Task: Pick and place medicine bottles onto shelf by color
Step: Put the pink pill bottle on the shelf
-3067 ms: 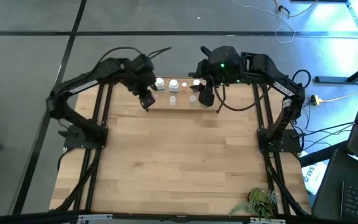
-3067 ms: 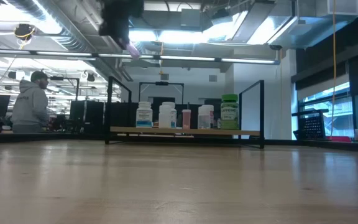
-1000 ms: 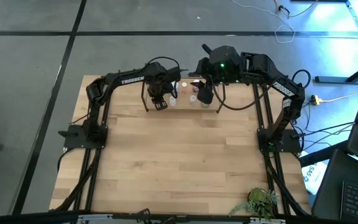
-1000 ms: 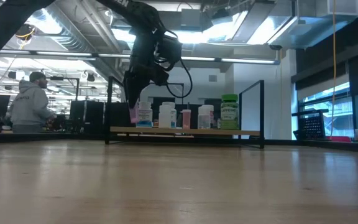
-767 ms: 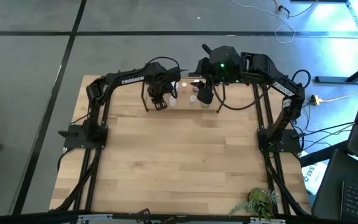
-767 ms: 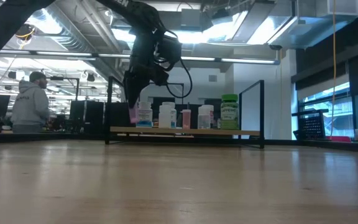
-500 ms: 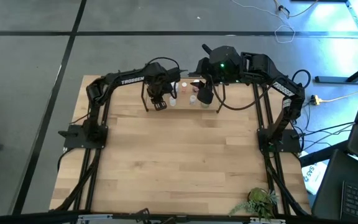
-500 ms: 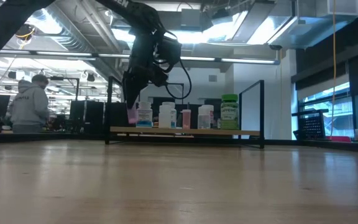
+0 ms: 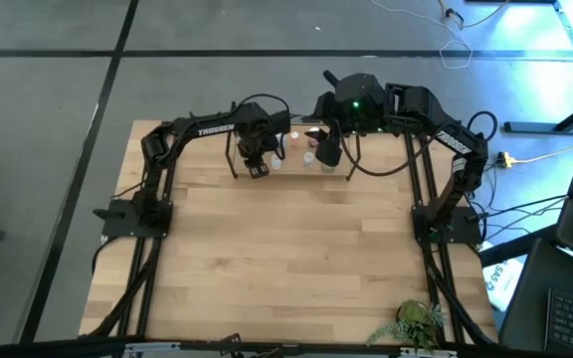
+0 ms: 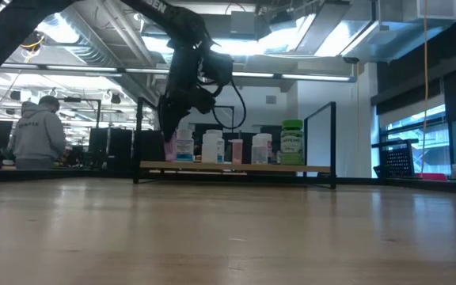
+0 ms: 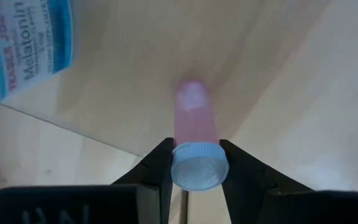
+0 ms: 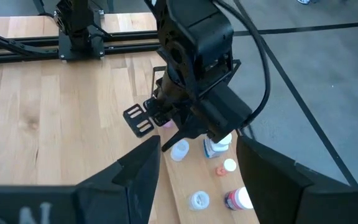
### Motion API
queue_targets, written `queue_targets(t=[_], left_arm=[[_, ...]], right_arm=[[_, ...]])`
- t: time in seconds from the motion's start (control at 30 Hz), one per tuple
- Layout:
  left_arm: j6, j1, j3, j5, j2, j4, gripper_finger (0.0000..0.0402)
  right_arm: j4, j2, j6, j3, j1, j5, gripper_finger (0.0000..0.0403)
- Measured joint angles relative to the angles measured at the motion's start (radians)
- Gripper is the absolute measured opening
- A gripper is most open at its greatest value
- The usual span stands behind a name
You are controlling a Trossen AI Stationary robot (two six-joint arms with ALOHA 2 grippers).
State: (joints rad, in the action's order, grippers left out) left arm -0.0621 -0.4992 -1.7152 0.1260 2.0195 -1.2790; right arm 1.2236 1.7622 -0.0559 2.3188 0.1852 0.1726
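Risk lies beside the Melatonin bottle [image 11: 23,46]: left fingers [image 11: 159,168], pinching the pink bottle [image 11: 194,134], could topple both on the shelf [image 10: 236,167]. Right fingers [image 12: 143,167] gape empty nearby.

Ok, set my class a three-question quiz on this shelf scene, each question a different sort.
1. True or false: the left claw grips a pink bottle.
2. The green bottle stands: A) on the shelf, B) on the floor.
3. The right claw is ____.

Key: 1 true; 2 A; 3 open.
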Motion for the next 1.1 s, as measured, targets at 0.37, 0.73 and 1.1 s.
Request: queue_targets(t=[0.37, 0.73, 1.1], left_arm=[[-0.003, -0.003, 0.001, -0.014, 0.003, -0.003, 0.0098], [-0.027, -0.005, 0.001, -0.03, 0.003, -0.001, 0.0124], [-0.02, -0.005, 0.0, -0.012, -0.003, 0.012, 0.0148]], right_arm=[[0.0, 0.0, 0.0, 0.0, 0.0, 0.0, 0.0213], [0.0, 0.0, 0.0, 0.0, 0.0, 0.0, 0.0213], [0.0, 0.0, 0.0, 0.0, 0.0, 0.0, 0.0213]])
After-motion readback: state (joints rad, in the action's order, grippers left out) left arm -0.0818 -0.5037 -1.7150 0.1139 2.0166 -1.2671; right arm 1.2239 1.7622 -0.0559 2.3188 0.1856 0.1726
